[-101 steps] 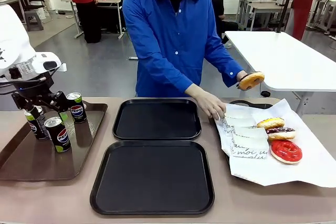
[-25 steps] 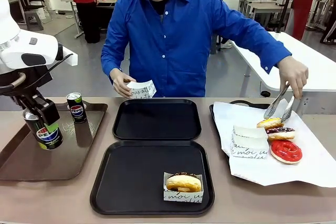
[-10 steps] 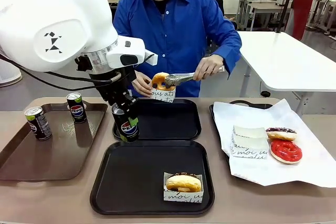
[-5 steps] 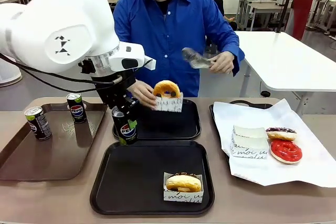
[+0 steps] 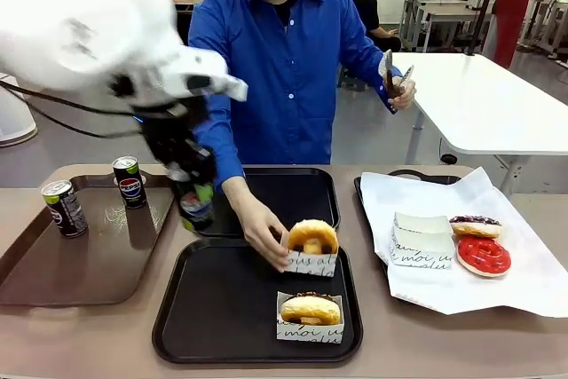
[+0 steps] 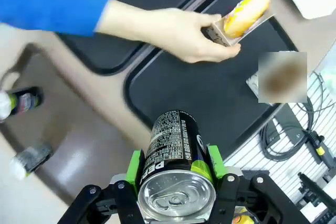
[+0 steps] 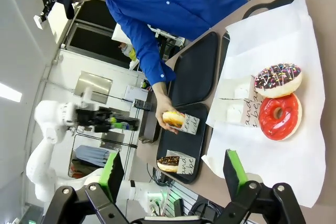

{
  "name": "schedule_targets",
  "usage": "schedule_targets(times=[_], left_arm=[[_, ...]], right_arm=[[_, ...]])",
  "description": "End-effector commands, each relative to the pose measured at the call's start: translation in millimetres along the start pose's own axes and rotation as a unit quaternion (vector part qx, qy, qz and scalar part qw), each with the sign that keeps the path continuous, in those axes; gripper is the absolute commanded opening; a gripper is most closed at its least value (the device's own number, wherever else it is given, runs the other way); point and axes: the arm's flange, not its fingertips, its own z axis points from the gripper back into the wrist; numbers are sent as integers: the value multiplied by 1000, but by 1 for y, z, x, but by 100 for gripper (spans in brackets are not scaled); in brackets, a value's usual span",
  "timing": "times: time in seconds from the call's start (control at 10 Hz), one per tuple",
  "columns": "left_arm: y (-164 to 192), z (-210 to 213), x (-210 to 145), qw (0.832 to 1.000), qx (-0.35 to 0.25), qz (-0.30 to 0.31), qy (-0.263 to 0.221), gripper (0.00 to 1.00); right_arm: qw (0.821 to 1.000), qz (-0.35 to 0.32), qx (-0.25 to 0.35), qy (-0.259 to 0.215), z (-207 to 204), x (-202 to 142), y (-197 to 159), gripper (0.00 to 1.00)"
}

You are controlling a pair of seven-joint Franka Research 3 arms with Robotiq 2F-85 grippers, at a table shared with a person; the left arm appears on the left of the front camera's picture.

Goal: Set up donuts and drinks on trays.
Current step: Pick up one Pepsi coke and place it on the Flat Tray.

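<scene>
Heavily blurred, left arm (image 5: 89, 33) cropped at top, left gripper (image 6: 175, 165) clamping can (image 6: 173, 135)

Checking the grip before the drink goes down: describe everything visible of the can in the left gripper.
The can is slim, black, white-printed, with a silver top and pull tab. The left gripper clamps it near the top between green pads, roughly upright, in the air by the near tray's left rim.
</scene>
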Motion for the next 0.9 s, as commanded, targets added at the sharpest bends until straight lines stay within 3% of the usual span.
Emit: schedule_targets(times=[0.0,0.1,0.5,0.8], left_arm=[[9,46,-78,999,36,2,-38,59],[5,37,-88,999,31,6,-38,59],[19,35,-69,1000,20,-7,-17,59],[7,7,-13,999,-22,-28,-18,59]], right_arm=[[1000,7,9,-4,0,1,-1,100],[1000,7,9,-4,0,1,-1,100],[1000,7,9,-4,0,1,-1,100],[1000,7,9,-4,0,1,-1,100]])
